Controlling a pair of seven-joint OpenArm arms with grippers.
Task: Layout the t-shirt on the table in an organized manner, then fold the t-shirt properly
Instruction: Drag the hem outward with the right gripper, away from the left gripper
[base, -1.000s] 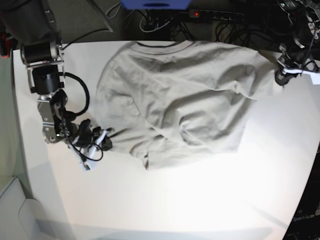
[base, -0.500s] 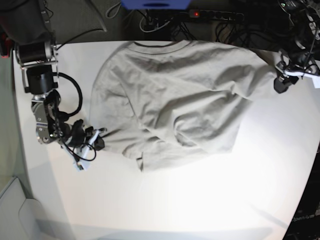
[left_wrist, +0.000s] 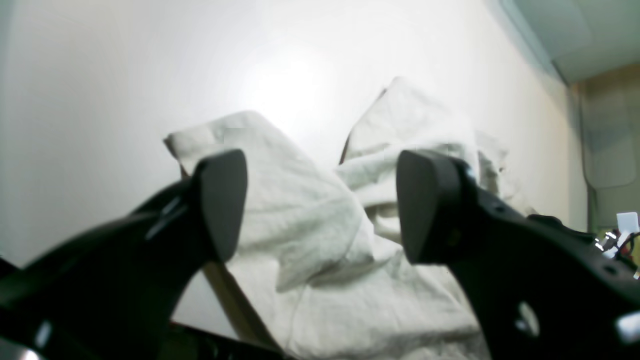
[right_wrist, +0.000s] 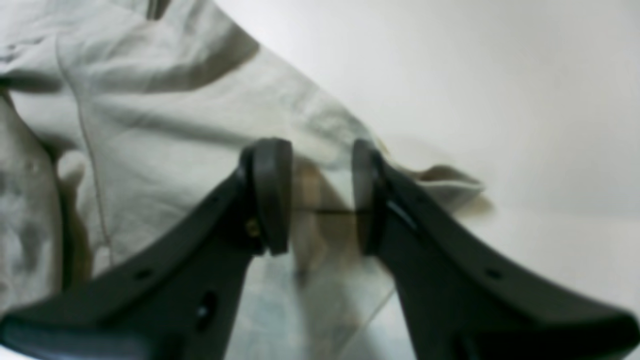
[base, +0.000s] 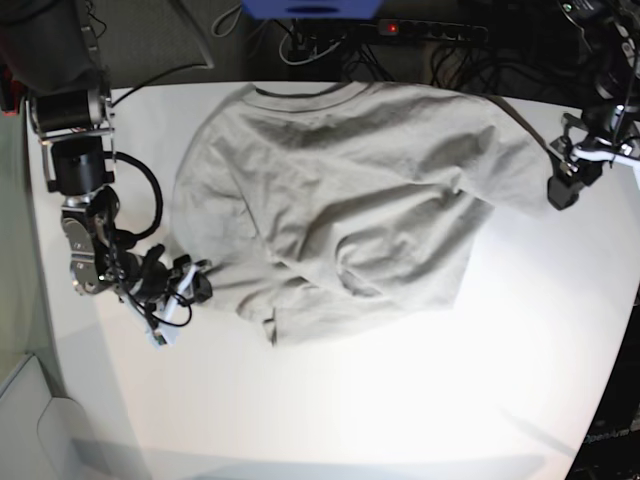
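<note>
Now the t-shirt (base: 340, 200) lies between both open pincers, unheld.

You have one t-shirt (base: 340, 200) on one bench (base: 400, 400), two arms with one pincer each: the left pincer (base: 562, 190) and the right pincer (base: 185, 290).

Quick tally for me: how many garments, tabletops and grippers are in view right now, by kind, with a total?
Light grey-beige wrinkled cotton t-shirt: 1
Large matte white table: 1
Black two-fingered grippers: 2, the left gripper with jaws apart, the right gripper with jaws apart
Total: 4
</note>
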